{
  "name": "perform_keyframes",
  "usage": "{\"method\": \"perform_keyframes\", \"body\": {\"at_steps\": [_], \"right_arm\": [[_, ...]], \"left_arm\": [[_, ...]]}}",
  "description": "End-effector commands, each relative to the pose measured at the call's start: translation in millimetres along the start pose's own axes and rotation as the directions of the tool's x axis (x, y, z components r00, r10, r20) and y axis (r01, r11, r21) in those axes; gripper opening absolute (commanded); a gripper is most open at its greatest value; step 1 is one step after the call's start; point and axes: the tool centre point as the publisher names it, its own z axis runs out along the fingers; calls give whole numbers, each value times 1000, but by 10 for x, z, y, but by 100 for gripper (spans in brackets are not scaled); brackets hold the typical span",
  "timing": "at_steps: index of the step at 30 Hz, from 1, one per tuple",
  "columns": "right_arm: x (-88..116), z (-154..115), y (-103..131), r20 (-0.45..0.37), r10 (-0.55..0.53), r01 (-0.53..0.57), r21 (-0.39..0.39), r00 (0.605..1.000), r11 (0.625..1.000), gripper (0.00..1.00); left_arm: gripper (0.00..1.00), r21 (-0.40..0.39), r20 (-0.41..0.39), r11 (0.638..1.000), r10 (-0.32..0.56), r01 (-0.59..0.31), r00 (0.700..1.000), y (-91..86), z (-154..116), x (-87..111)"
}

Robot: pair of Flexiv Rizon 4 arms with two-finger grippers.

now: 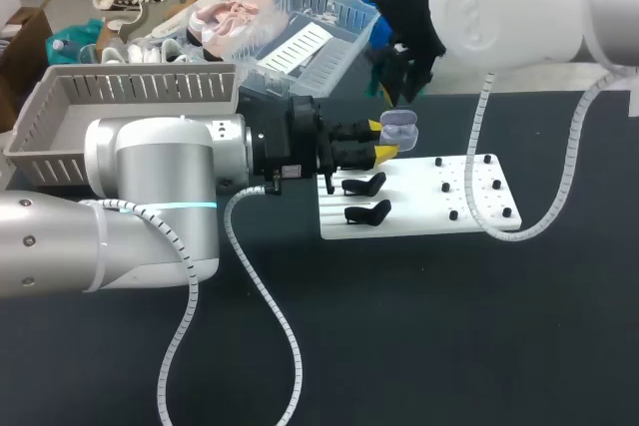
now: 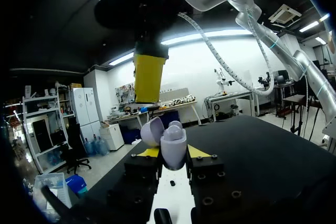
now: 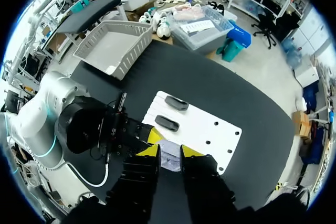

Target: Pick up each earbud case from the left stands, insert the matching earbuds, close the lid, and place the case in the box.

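Observation:
A lavender earbud case (image 1: 401,127) with its lid up is held in the air over the back edge of the white stand board (image 1: 419,221). My left gripper (image 1: 384,142) is shut on it from both sides. In the left wrist view the case (image 2: 173,142) sits between the yellow tips of that gripper (image 2: 172,152). My right gripper (image 1: 396,105) hangs just above it, its yellow finger (image 2: 148,77) a short gap over the lid. In the right wrist view the right gripper (image 3: 170,153) stands narrowly open, and the case (image 3: 169,157) shows through the gap.
Two bare black stands (image 1: 364,185) (image 1: 367,213) sit on the board's left part, with small black pegs (image 1: 469,187) on its right. A grey slatted basket (image 1: 60,97) stands at the back left, and a clear plastic bin (image 1: 329,22) is behind the table.

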Motion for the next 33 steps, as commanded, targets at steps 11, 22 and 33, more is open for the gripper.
{"method": "perform_keyframes", "body": {"at_steps": [11,22,33], "right_arm": [[-177,277,-147,-43,40,-41,-21,998,999,23],[28,273,-84,-58,51,-52,-26,997,998,21],[179,240,-32,-50,60,-61,-27,997,998,22]], "left_arm": [[0,-4,2,1000,2,-2,1000,-5,4,8],[0,-4,2,1000,2,-2,1000,-5,4,8],[0,-4,2,1000,2,-2,1000,-5,4,8]]}}
